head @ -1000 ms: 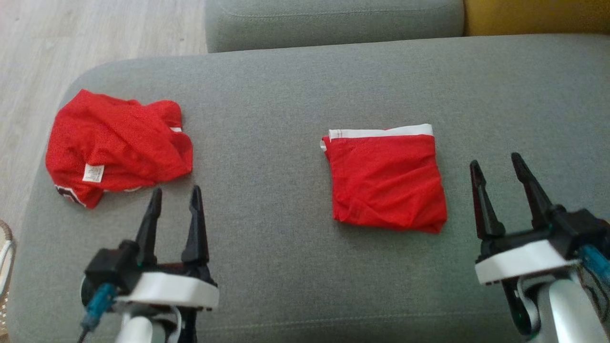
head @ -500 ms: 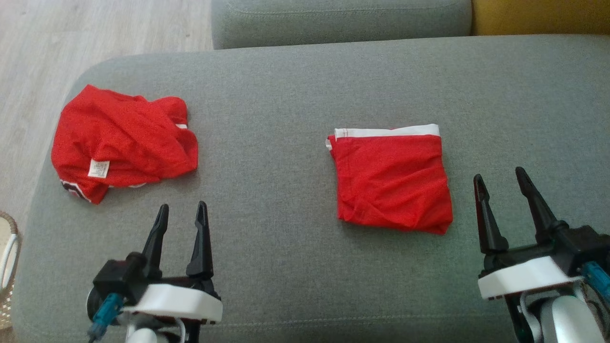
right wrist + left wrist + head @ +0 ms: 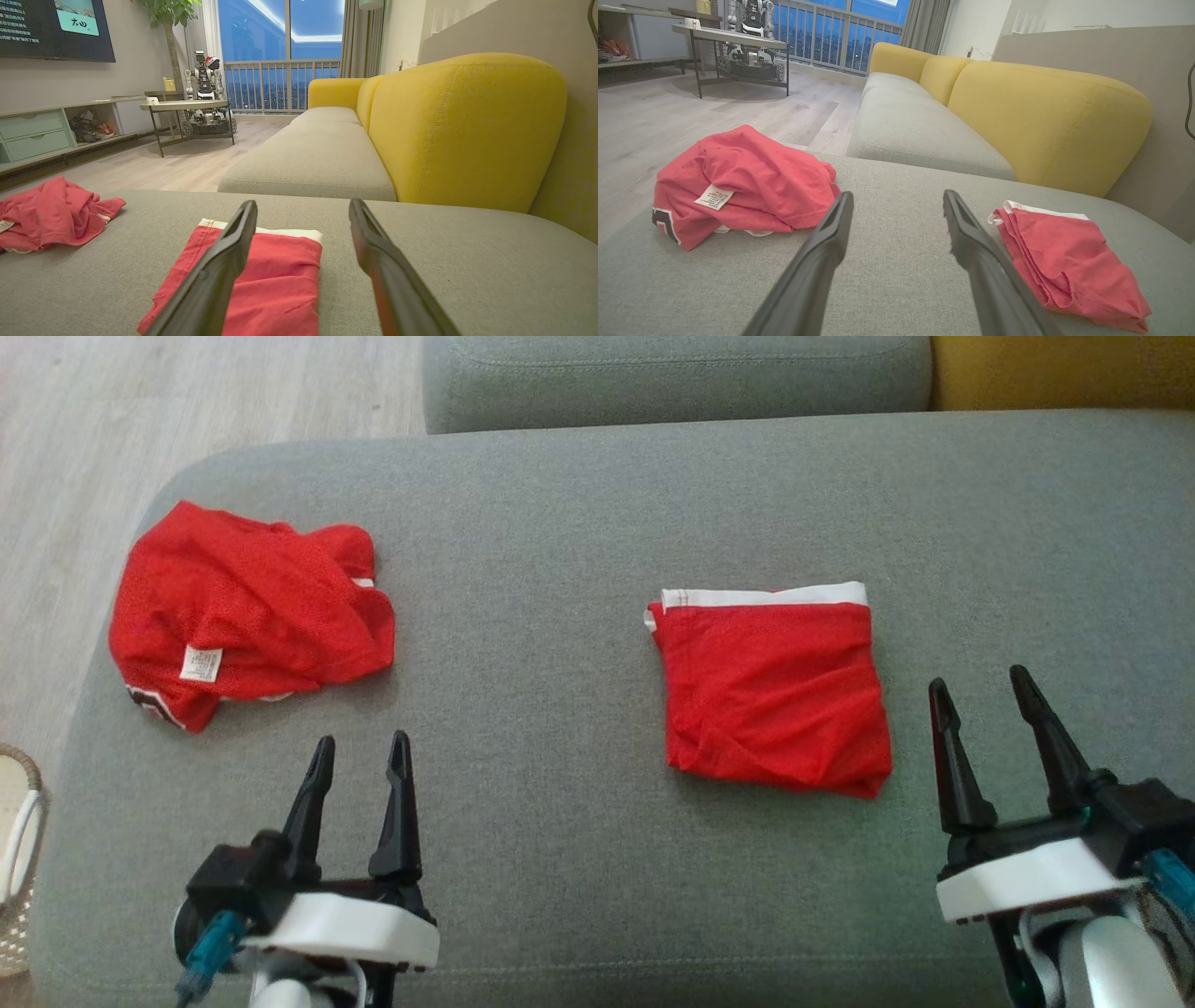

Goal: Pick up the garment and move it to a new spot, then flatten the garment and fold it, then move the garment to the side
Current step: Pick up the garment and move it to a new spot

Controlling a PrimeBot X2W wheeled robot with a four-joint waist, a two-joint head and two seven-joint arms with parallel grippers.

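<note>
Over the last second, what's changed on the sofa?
The left pincer and right pincer drew back slightly toward the robot, both open and empty. The view shifted a little. The folded garment and crumpled garment lie where they were.

My head view is soft and slightly washed out, evenly lit, and the floor [image 3: 187, 392] at its upper left looks pale and hazy. Thin, faint shadows edge the folded red cloth [image 3: 773, 691] and the crumpled red shirt [image 3: 243, 607] on the grey cushion [image 3: 560, 523]. Both wrist views are crisper and warmer, but they bow straight lines near their edges. The window [image 3: 257, 51] glows deep blue, with a bright strip across its top. Close up, the jaws look smeared and out of focus.
</note>
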